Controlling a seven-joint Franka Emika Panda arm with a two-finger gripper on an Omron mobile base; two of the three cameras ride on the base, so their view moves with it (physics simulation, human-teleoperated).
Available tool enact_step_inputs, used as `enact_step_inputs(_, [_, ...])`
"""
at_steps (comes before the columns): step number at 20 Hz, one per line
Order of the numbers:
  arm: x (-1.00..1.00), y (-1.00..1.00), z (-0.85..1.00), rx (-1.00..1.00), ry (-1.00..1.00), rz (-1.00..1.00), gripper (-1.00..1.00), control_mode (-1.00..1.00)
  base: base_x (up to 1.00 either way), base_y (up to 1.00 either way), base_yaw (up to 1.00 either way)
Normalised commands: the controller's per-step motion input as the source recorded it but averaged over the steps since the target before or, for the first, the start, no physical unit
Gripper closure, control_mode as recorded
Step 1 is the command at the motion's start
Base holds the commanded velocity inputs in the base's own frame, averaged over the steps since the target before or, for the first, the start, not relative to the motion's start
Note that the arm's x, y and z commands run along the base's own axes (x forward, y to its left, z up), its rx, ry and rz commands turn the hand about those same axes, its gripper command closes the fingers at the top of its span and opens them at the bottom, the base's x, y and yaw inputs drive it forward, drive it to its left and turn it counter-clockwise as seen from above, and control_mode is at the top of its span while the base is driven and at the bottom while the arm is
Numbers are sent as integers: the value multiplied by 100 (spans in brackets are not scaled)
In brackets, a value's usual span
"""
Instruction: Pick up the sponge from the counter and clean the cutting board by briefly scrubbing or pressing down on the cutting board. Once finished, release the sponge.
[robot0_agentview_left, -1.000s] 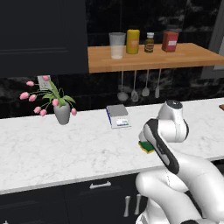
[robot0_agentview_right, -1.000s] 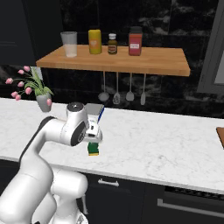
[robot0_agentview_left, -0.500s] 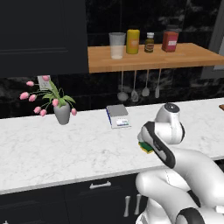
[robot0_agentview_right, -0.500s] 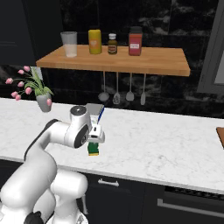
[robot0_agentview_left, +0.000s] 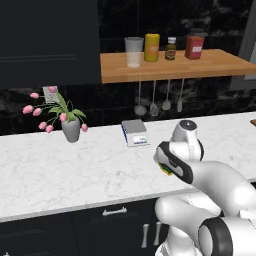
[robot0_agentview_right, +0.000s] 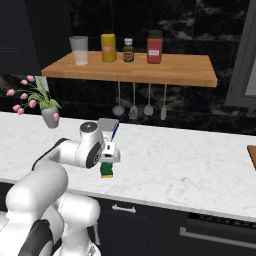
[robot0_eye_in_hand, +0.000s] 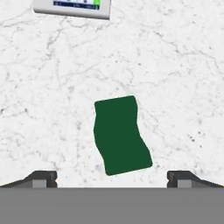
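Sponge lying green side up on the white marble counter, directly under the robot's gripper. In the hand view the two dark fingertips sit wide apart at the bottom edge, one on each side of the sponge, neither touching it. In the right base view the sponge shows its yellow body and green layer just below the hand. A grey-and-white kitchen scale sits on the counter just beyond it.

By these pictures the task is at its very start: the sponge is not yet gripped. Picking it up, carrying it to the cutting board, pressing or scrubbing, and letting go all remain. Only a reddish-brown sliver of that board appears, at the far right counter edge in the right base view, well apart from the sponge.

Compared with a second ago, the arm has lowered and the hand has dropped closer to the sponge, which has not moved.
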Motion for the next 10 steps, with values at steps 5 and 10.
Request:
enact_step_inputs(5, [18, -10, -14, 0, 5, 3, -100, -100, 0, 0, 0])
enact_step_inputs(10, [18, 0, -32, 0, 6, 3, -100, -100, 0, 0, 0])
